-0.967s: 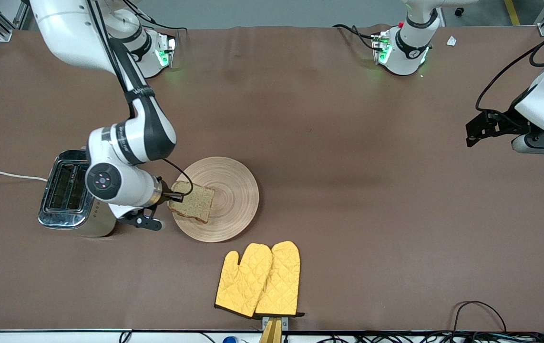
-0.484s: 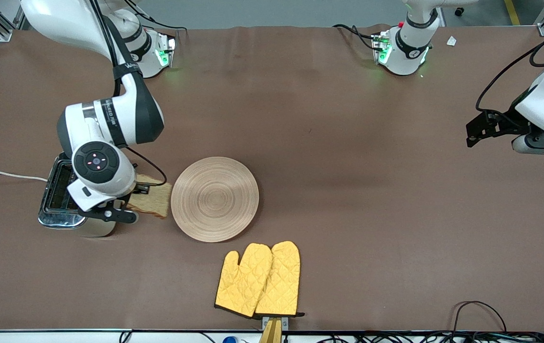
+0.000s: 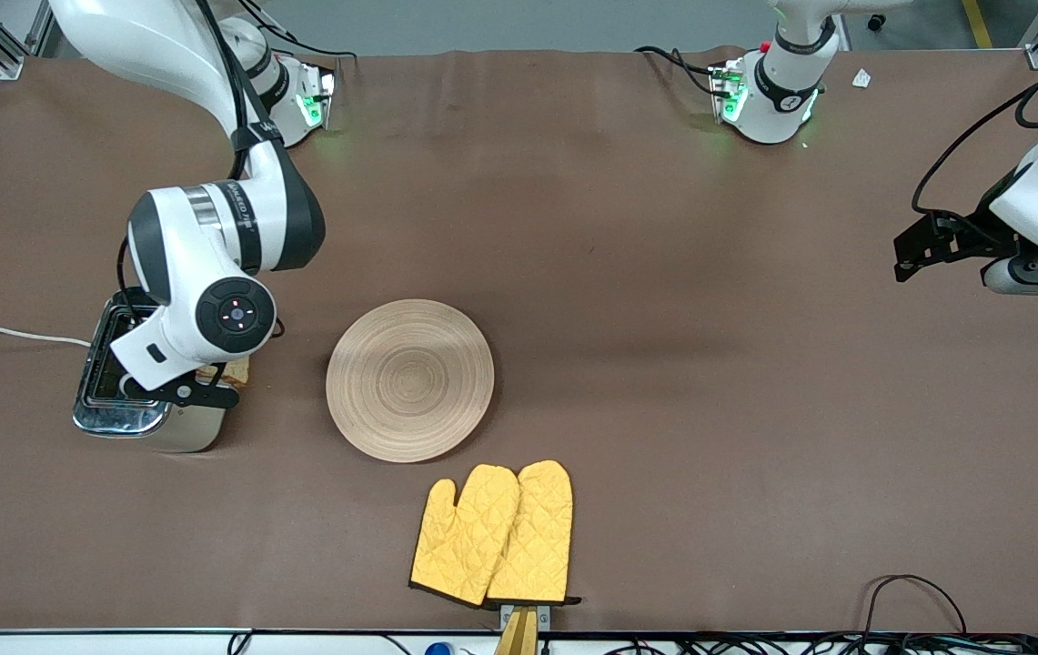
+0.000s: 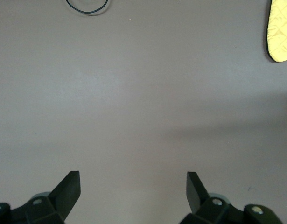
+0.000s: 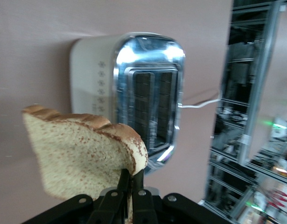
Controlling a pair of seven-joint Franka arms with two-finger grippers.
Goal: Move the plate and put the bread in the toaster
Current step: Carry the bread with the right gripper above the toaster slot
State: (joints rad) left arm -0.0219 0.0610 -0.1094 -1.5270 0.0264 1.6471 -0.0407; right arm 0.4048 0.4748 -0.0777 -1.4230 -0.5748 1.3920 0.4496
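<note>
Right gripper (image 5: pixel 129 191) clamped on the bread (image 5: pixel 82 156), pinching its edge, slice held up in the air and bent over the fingers. In the front view the right gripper (image 3: pixel 209 382) sits over the toaster (image 3: pixel 132 382), at the toaster's 3 o'clock edge; only a corner of bread (image 3: pixel 232 371) shows under the wrist there. The wrist and forearm cover much of the toaster top in that view. The right wrist view shows the toaster (image 5: pixel 143 98) below the slice, chrome top, two slots, both slots clear, cream side with dots. White cord (image 3: pixel 9 334) runs from the toaster at 9 o'clock toward the right arm's end of the table.

Plate (image 3: pixel 410 380) lies bare at 3 o'clock of the toaster, near it but apart, nothing between them on the table. Yellow oven mitts (image 3: pixel 493 535), a pair lying side by side and overlapping, sit at 5 o'clock of the plate, nearer the front camera, just clear of the plate rim.

Left gripper (image 3: pixel 914 250) waits over bare table at the left arm's end, well apart from everything at 3 o'clock of the plate; fingers spread wide, holding nothing. The left wrist view shows the left gripper (image 4: pixel 133 186) over plain brown table (image 4: pixel 134 93), one mitt edge (image 4: pixel 281 30) and a loop of black cable (image 4: pixel 87 7) at the frame borders.
</note>
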